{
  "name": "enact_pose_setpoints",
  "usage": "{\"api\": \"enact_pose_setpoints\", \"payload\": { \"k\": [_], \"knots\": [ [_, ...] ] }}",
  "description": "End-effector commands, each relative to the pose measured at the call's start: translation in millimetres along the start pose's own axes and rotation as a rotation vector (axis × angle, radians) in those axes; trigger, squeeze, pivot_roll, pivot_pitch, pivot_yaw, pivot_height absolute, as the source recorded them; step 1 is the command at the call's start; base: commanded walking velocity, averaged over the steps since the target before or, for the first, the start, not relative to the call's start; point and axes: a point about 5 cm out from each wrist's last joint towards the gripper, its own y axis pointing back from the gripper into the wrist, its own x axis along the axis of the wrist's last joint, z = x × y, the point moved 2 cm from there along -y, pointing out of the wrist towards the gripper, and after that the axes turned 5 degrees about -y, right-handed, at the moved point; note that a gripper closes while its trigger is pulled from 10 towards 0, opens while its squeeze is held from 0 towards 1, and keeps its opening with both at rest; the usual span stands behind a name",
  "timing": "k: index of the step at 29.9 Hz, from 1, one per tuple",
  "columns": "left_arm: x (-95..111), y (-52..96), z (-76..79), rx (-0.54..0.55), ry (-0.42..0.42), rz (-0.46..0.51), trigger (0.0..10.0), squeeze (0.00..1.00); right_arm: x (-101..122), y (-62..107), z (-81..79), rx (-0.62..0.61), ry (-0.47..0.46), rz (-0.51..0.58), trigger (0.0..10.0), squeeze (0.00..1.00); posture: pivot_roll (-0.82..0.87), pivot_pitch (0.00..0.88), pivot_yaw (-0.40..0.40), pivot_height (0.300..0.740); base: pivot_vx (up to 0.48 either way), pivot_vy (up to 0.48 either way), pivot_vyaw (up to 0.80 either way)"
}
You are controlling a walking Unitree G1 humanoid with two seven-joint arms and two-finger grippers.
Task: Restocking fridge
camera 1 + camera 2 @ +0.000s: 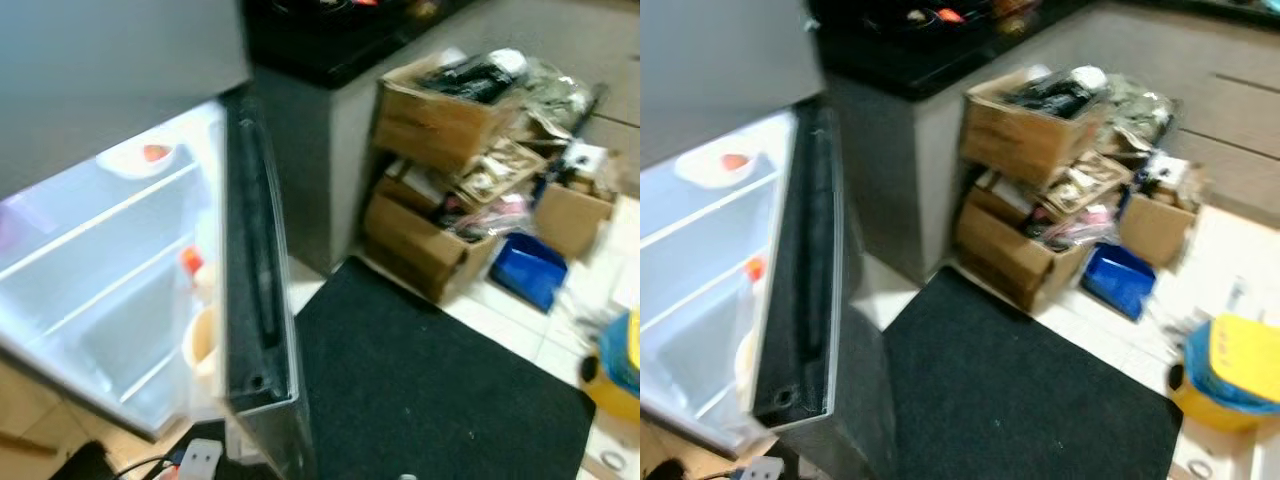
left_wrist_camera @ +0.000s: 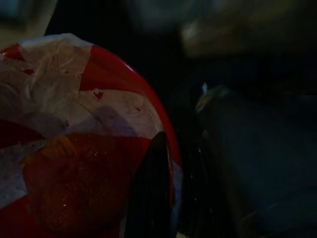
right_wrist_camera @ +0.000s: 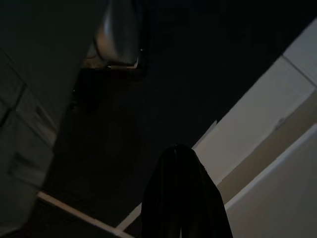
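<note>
Over on the left, the fridge [image 1: 100, 290] stands open with its door [image 1: 255, 270] swung toward the camera, shelves mostly bare apart from a white bowl [image 1: 135, 157] up top. Left pincer [image 2: 153, 188] is clamped on a red bowl [image 2: 74, 148] lined with pale paper, food inside, low in the shade. Right pincer [image 3: 183, 198] hangs idle over the black mat [image 1: 440, 390]; can't tell its fingers' state. I'd turn to face the shelves first, keep the bowl level, then slide it onto a free shelf.
</note>
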Motion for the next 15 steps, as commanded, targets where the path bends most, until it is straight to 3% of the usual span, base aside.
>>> {"api": "enact_pose_setpoints", "payload": {
  "k": [1,5,15],
  "knots": [
    [-17,2.4,3.1,-0.001,0.007,-0.041,10.0,0.0,5,-0.4,-0.6,-0.002,0.007,0.024,10.0,0.0,-0.08,0.149,0.02,0.74,0.0,0.0,0.0],
    [-14,2.5,0.2,0.022,0.011,-0.026,10.0,0.0,5,-0.3,-0.5,-0.001,-0.004,0.028,10.0,0.0,-0.08,0.149,0.02,0.74,0.0,0.0,0.0],
    [32,0.0,-18.3,0.128,0.122,0.138,10.0,0.0,5,-0.3,-0.7,0.0,0.001,0.029,10.0,0.0,-0.08,0.151,0.021,0.74,0.0,0.0,0.0]
  ]
}}
